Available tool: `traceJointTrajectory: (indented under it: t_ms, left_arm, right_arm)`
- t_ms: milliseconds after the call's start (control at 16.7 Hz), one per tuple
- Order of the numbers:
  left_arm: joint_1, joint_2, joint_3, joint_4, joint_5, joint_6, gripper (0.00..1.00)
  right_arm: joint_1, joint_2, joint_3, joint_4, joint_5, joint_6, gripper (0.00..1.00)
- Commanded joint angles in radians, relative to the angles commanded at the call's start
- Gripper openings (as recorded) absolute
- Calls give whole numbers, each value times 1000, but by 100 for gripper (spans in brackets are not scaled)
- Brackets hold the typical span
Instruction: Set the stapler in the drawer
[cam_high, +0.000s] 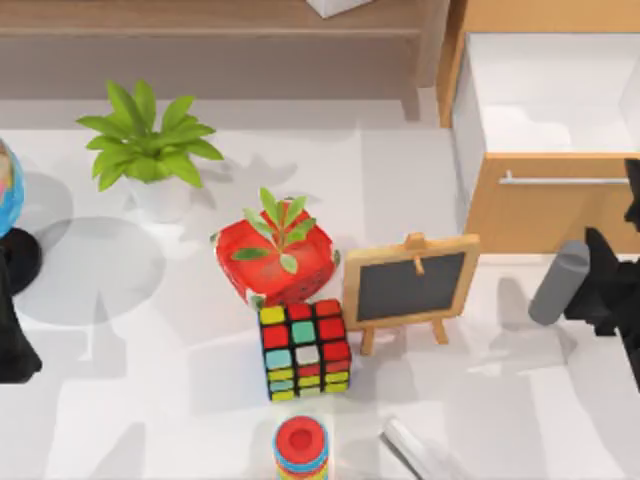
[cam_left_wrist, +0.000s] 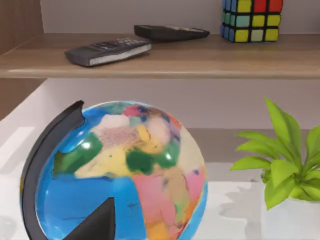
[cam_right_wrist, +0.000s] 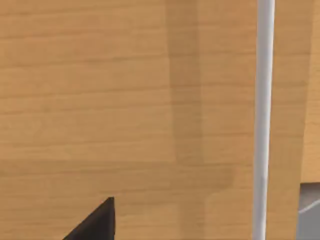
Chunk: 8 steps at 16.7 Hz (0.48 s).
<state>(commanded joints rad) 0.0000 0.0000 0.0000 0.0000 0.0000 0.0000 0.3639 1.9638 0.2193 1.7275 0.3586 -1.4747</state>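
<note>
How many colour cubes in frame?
2. One cube sits on the table in front of the red strawberry-like box, left of the little chalkboard. The other cube stands on the wooden shelf, in the left wrist view.

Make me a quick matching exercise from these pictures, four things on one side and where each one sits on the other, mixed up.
Things:
1. stapler
2. drawer
3. globe
4. chalkboard easel

Places in the top view:
A. far left edge
B. top right, pulled open
C. bottom edge, right of the ring stack
D. right of the colourful cube

Pairs: 1-C, 2-B, 3-A, 4-D
</note>
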Motion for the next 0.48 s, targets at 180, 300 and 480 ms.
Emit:
traceJointTrajectory:
  t_ms: [180, 300, 480]
  left_arm:
    - [0, 0, 0, 0, 0, 0, 100]
    - [0, 0, 0, 0, 0, 0, 100]
    - [0, 0, 0, 0, 0, 0, 100]
  right_arm:
    - [47, -143, 47, -78, -48, 139, 100]
    - [89, -240, 112, -154, -90, 260, 100]
    - [168, -357, 242, -317, -161, 464, 100]
